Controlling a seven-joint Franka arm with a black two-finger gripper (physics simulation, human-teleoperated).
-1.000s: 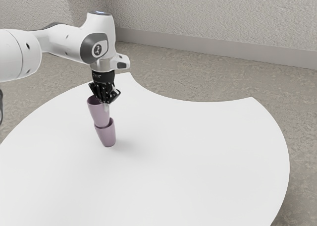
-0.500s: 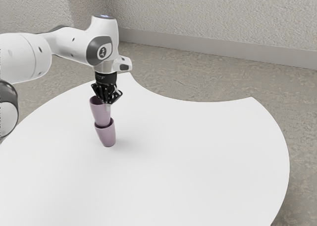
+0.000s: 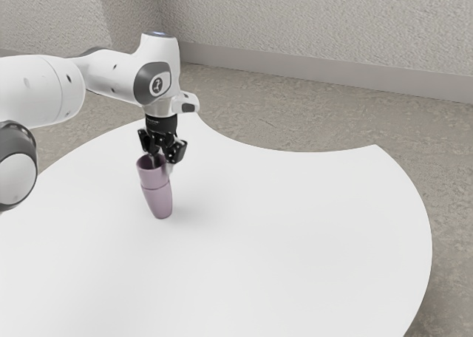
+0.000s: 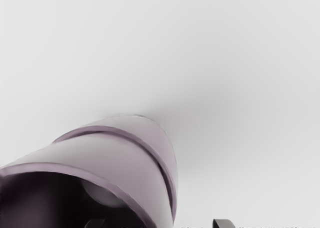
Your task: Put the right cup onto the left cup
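My gripper [image 3: 162, 164] is open over the nested cups, one finger inside the upper cup's mouth and the other outside its wall. The upper mauve cup [image 3: 154, 177] sits down in the lower mauve cup [image 3: 159, 204], which stands on the table. In the wrist view, the two fingertips of my gripper [image 4: 159, 223] are wide apart, with the wall of the upper cup [image 4: 117, 160] between them. The rim of the lower cup [image 4: 162, 138] wraps around the upper one there. The lower cup's inside is hidden.
A white table [image 3: 295, 226] with a curved, notched edge carries the cups. Beyond it are the floor [image 3: 288, 123] and a pale wall [image 3: 318, 26].
The upper cup has dropped deeper into the lower one and stands straighter. My fingers have spread off its wall, and my hand has moved down and toward the exterior view's right.
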